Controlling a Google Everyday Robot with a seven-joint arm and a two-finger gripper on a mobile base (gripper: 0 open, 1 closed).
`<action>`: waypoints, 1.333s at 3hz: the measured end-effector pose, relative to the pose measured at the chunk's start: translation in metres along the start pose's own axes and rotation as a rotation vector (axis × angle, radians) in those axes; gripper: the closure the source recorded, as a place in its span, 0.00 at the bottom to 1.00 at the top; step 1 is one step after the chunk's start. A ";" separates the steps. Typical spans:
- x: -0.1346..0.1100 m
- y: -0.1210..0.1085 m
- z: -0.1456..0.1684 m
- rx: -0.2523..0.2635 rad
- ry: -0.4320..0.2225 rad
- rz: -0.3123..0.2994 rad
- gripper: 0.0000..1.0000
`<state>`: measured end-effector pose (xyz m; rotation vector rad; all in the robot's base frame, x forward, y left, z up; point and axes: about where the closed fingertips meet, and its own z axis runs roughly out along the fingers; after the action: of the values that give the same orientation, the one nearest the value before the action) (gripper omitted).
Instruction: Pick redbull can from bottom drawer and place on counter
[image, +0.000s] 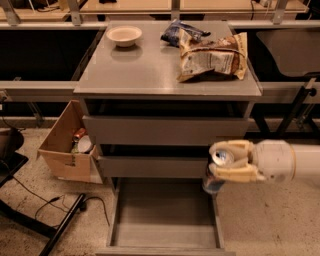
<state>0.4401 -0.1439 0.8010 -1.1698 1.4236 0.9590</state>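
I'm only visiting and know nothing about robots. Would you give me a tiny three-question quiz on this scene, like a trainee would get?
1. True or false: the pincer is shut on the can.
2. Where is the can? A) on the drawer floor; B) on the counter; C) held in the air above the drawer's right edge.
3. Fill in: besides the brown bag, the counter holds a pale ___ at its back left.

Key: 1 true; 2 C; 3 bowl.
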 end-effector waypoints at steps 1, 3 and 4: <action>-0.098 -0.029 -0.012 0.075 -0.005 -0.090 1.00; -0.131 -0.075 0.000 0.060 0.004 -0.092 1.00; -0.165 -0.137 0.018 0.093 0.012 -0.042 1.00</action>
<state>0.5798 -0.1279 0.9639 -1.1341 1.4325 0.8493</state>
